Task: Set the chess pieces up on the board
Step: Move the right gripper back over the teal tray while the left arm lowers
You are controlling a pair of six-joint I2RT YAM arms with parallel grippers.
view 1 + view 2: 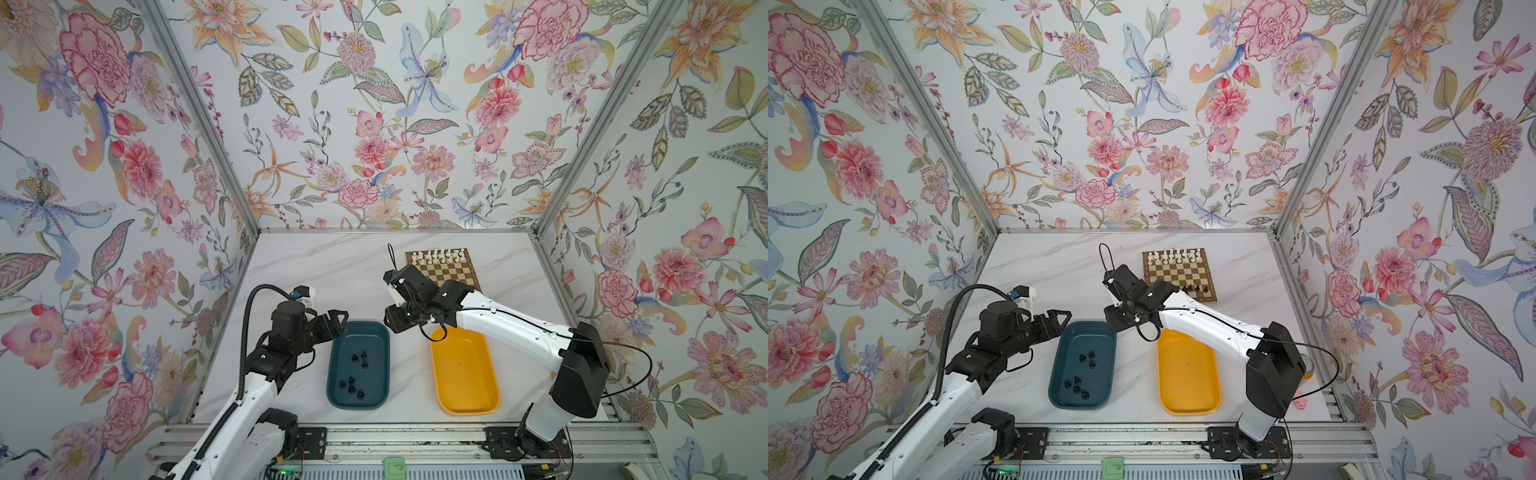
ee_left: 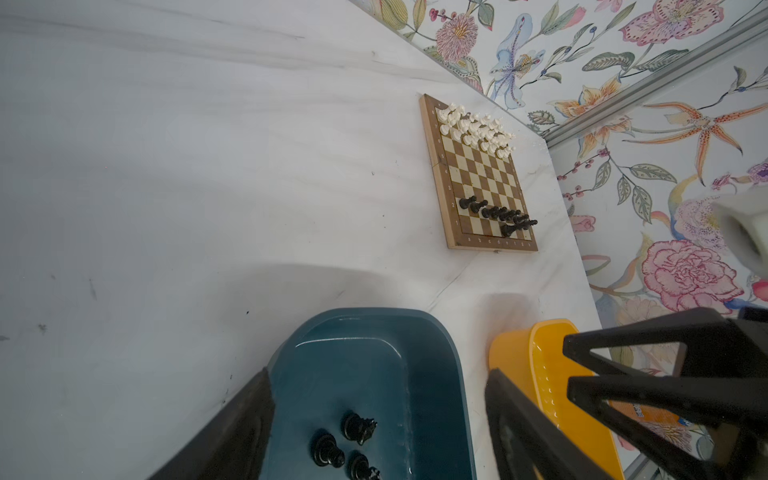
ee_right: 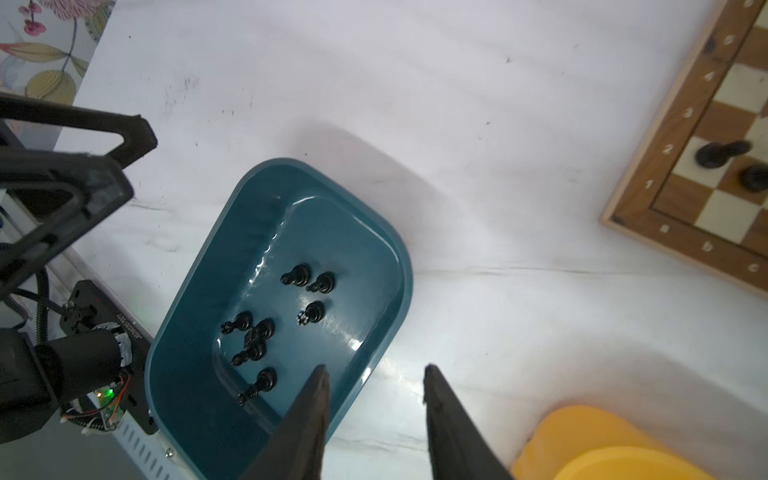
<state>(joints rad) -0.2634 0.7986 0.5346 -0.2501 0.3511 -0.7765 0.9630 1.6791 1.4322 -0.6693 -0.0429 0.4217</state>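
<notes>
seven black chess pieces [image 1: 365,364] lie in the teal tray [image 1: 376,340], lower centre in a top view.
the board [image 1: 451,270], right of centre, bears border marks 1, 2, 3 and a, b, c; bare table [image 1: 332,274] lies between. left gripper [image 1: 340,323] and right gripper [image 3: 375,370] stand parted, empty.

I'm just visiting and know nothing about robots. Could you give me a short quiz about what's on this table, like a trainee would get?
1. Which tray holds the loose black pieces? A: teal tray. B: yellow tray. C: neither.
2. True or false: the white pieces stand along the far edge of the board.
3. How many black pieces lie in the teal tray?
Key: 1 A. 2 true. 3 seven.
</notes>
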